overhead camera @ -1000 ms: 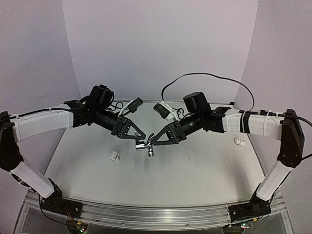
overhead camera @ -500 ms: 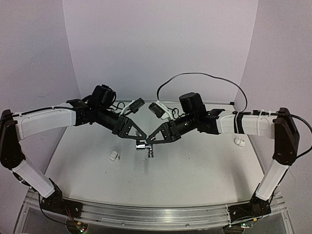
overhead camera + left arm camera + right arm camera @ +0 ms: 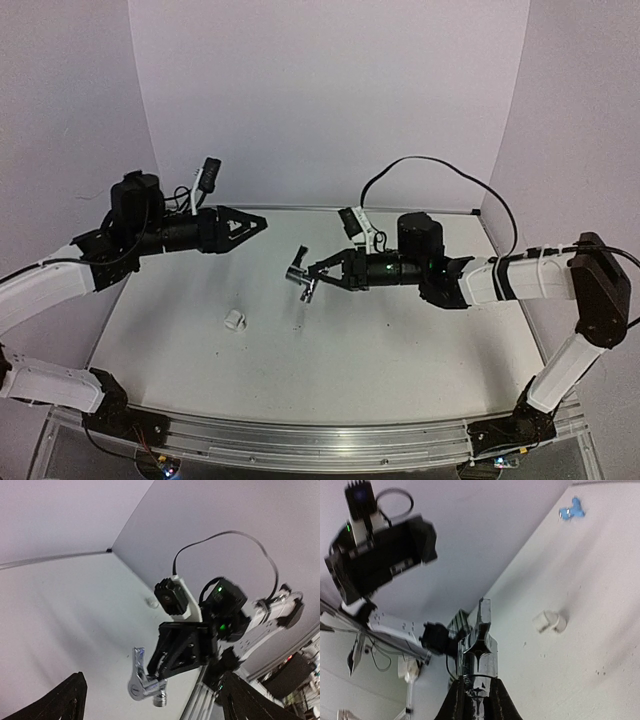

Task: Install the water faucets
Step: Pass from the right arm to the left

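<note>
1. We take the white pipe fitting, lying on the table, as our marker.
2. The silver faucet is held up off the table. In the top view it sits to the right of the fitting and a little farther back, not touching it.
3. The right gripper is clamped on that faucet. From its wrist camera we see the shiny body pinched at its lower end between the two black fingers, with the handle pointing away from them.
4. The left gripper is raised behind the fitting, well apart from it, and carries nothing. In its wrist view its fingers stand wide apart at the two bottom corners.
5. The blue faucet lies on the table well beyond the fitting in the right wrist view, near the foot of the wall.
</note>
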